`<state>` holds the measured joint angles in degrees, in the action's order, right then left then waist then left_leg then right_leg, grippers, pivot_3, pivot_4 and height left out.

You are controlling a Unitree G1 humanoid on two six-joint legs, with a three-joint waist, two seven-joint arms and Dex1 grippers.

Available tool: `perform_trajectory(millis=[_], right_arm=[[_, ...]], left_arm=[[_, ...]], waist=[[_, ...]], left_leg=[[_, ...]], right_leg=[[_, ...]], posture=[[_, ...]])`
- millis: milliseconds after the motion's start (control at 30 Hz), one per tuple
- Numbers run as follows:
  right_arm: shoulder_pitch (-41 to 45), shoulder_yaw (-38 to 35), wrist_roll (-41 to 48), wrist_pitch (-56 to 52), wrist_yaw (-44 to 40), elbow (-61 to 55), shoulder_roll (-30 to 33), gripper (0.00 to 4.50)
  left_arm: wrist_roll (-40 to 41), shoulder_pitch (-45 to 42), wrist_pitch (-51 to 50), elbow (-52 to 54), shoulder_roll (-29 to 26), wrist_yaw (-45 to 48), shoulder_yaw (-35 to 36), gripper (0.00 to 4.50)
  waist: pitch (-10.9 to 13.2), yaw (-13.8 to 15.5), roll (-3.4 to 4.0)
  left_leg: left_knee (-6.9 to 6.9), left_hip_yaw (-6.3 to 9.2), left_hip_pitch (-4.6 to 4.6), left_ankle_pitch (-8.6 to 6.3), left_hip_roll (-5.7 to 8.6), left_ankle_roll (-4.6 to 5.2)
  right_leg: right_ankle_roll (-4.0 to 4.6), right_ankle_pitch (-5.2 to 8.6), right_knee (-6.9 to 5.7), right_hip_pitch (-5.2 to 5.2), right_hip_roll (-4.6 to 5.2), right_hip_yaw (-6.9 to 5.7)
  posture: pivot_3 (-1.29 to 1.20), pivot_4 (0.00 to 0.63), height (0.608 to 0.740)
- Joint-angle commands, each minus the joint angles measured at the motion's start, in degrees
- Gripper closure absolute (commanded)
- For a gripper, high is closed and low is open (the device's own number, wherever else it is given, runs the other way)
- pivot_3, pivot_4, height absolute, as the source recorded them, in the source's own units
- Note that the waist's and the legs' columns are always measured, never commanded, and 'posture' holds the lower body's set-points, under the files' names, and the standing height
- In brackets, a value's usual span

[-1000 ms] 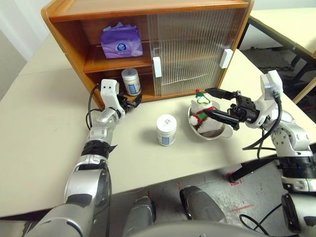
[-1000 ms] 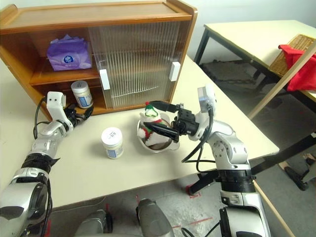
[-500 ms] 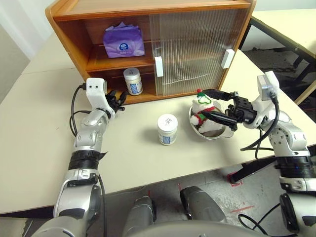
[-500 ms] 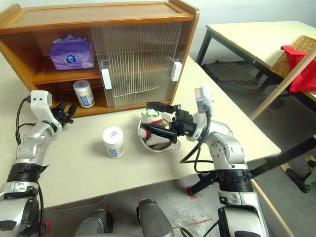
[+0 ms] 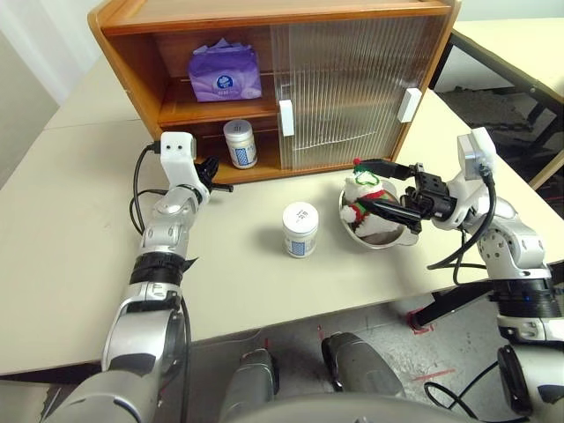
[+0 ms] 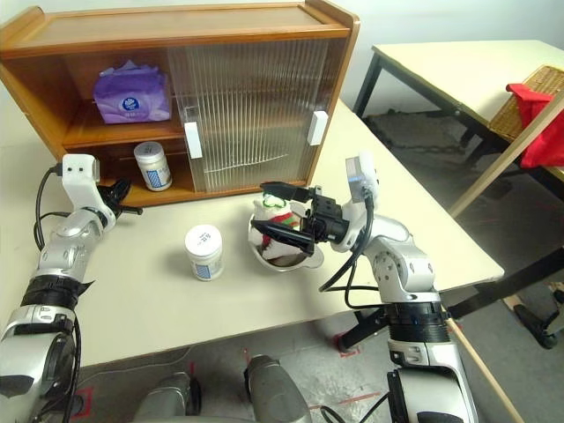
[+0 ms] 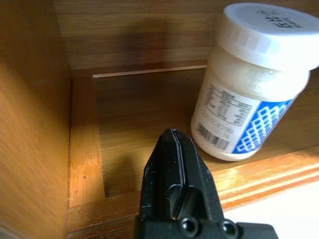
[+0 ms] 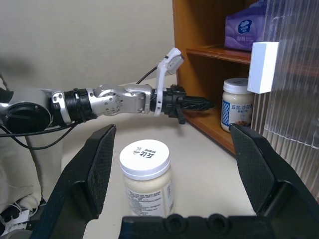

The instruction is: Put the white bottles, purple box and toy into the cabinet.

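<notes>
Progress so far, judged from the layout: purple box (image 5: 225, 72) on the cabinet (image 5: 264, 18) inner shelf, one white bottle (image 5: 240, 143) on the cabinet floor near the sliding door's edge, second white bottle (image 5: 300, 229) standing mid-surface, toy (image 5: 362, 204) sitting in a metal bowl (image 5: 381, 238) toward the surface's right edge. Left gripper (image 5: 218, 184) has jaws pinched together, empty, at the cabinet's front lip just beside the stored bottle, not touching it. Right gripper (image 5: 386, 187) has jaws wide, one above and one below the toy, nothing clamped yet. Likely step: right arm takes the toy. Best done w/ a soft squeeze on the plush body, lifting straight out so the bowl stays put. Room: left half of cabinet open, both sliding doors stacked over the right half, so entry is only via the left; the mid-surface bottle sits close to that path, and the left arm should clear the opening first.
</notes>
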<state>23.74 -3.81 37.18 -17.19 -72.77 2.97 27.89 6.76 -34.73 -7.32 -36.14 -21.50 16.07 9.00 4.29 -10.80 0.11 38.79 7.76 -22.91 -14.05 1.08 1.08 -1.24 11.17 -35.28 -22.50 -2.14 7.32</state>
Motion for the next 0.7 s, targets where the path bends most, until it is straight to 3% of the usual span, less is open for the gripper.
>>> perform_trajectory(millis=[33, 333, 700], right_arm=[[-0.02, -0.06, -0.46, 0.28, 0.04, -0.24, 0.38, 0.00], [-0.33, -0.15, -0.37, 0.32, 0.17, -0.57, 0.36, 0.00], [0.41, 0.30, -0.68, 0.81, 0.00, 0.39, -0.20, 0.00]], left_arm=[[-2.66, -2.60, 1.98, -3.25, -0.67, -0.31, -1.81, 4.47], [-6.09, -4.42, 2.86, -5.30, -1.16, -0.19, -4.48, 4.47], [-8.49, -0.19, -0.39, 3.48, -1.18, -0.30, -6.49, 4.47]], waist=[[0.00, 0.12, 0.00], [0.00, 1.05, 0.00], [0.00, 1.53, 0.00]], left_leg=[[-0.01, 0.03, 0.00, 0.04, -0.01, -0.03], [-0.07, 0.50, -0.15, 0.17, 0.11, -0.14], [-0.16, 0.60, -0.35, 0.15, 0.26, -0.18]], right_leg=[[-0.13, 0.08, 0.00, 0.00, 0.00, -0.02], [-0.26, 0.16, -0.01, -0.03, -0.01, -0.10], [0.11, -0.06, 0.10, -0.13, -0.02, -0.13]], posture=[[-0.27, 0.073, 0.740], [-0.27, 0.072, 0.740], [-0.26, 0.069, 0.740]])
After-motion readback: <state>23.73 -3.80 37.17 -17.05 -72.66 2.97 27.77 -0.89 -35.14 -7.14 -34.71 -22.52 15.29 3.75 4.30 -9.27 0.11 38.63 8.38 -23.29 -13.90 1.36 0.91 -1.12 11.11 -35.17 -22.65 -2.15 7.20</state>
